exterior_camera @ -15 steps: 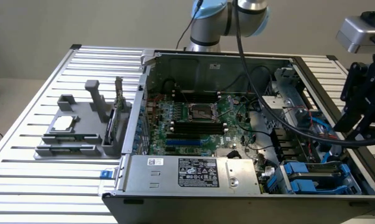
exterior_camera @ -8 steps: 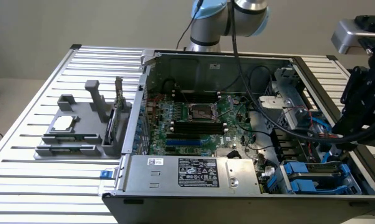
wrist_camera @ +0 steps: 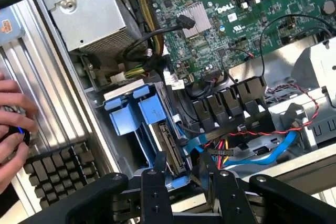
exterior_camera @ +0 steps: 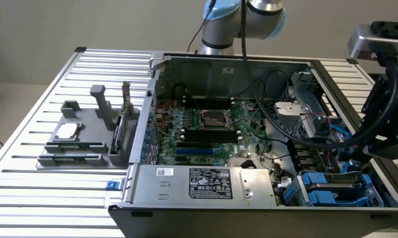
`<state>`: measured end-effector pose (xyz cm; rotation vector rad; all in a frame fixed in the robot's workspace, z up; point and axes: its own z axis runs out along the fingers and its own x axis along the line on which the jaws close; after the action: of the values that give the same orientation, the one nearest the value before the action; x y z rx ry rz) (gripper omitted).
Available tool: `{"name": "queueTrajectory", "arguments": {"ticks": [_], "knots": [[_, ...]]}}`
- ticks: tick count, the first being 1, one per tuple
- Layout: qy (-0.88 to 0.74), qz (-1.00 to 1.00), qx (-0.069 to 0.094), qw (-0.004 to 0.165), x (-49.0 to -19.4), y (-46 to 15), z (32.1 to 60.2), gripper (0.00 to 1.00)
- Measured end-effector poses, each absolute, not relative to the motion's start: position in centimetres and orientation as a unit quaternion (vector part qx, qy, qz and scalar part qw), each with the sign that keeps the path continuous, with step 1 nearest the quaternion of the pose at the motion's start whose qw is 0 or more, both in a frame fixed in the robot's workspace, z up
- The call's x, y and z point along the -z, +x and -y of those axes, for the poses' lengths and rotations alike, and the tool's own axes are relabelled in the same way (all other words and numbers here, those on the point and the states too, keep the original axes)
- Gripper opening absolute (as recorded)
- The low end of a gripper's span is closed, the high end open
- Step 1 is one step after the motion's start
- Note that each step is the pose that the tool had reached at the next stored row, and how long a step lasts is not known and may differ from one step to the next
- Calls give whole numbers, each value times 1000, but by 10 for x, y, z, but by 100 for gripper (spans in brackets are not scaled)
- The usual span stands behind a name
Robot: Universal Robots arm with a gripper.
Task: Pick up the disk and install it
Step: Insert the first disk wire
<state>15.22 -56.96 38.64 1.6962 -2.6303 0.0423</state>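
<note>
Black tool point(wrist_camera: 189, 184) hangs open just above the silver-grey disk point(wrist_camera: 149, 119) in its blue plastic carrier. Disk stands edgewise inside the grey metal case point(exterior_camera: 252, 218).

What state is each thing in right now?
Computer case: open, side off.
Disk: on edge in the blue carrier.
End effector: open, close to the disk.
Chip: lying flat on the grey stand.
Card: upright in the stand.

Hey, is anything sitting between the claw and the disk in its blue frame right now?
Nothing visible blocks it. The claw hangs right at the end of the disk. A bundle of cables lies close beside the disk, not across it.
</note>
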Motion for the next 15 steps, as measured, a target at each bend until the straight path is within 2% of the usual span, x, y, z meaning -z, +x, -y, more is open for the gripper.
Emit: {"name": "queueTrajectory", "arguments": {"ticks": [15], "knots": [[459,889,-11,5,-379,155,569,39]]}}
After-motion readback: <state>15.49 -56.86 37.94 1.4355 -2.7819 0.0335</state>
